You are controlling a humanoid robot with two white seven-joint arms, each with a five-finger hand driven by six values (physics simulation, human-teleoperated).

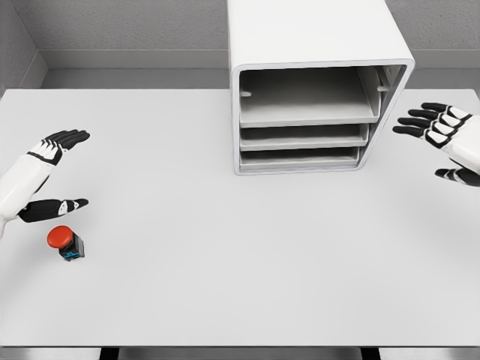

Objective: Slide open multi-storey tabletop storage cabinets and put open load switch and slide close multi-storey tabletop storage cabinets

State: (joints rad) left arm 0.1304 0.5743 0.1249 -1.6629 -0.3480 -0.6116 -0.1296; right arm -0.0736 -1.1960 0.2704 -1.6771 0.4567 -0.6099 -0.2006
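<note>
Fingers on both hands are spreading empty: left hand (46,174) hovering just above the switch (66,242) on the desk (247,262), right hand (444,135) waiting beside the cabinet (319,112), seemingly for its trays.

Grey room, white table.
Stood on a pale table (247,285), backed by grey speckled walls (120,26) with a plain baseboard (135,58); evenly, softly lit.
</note>
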